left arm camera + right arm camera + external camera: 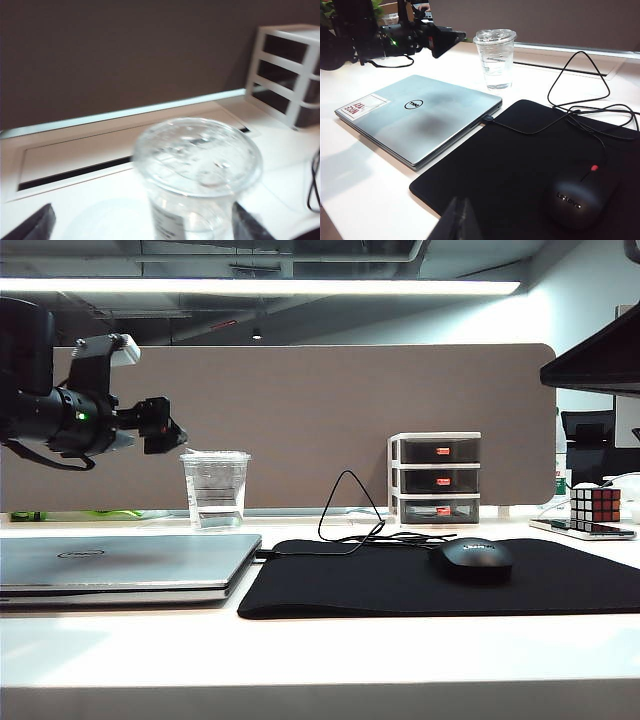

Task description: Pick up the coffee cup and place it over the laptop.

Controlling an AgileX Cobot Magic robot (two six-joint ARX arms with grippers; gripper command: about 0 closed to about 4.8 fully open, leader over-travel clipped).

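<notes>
Two grippers point(170, 436) point(457, 220), white desk point(320, 650), grey partition point(330, 420).

We see the laptop point(120, 565) on the tabletop point(320, 650); the coffee cup point(215, 490) stands behind its right corner, the mouse pad point(400, 585) lies right of it carrying the mouse point(472, 558), the drawer organizer point(435, 478) behind that, the left tool point(165, 427) above the laptop, left of the cup

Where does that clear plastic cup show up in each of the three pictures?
Exterior view: coffee cup left of centre, behind the laptop.
Left wrist view: cup fills the lower middle, between the open left claw's fingertips.
Right wrist view: cup top centre.
Shared landmark: brown partition.
</notes>
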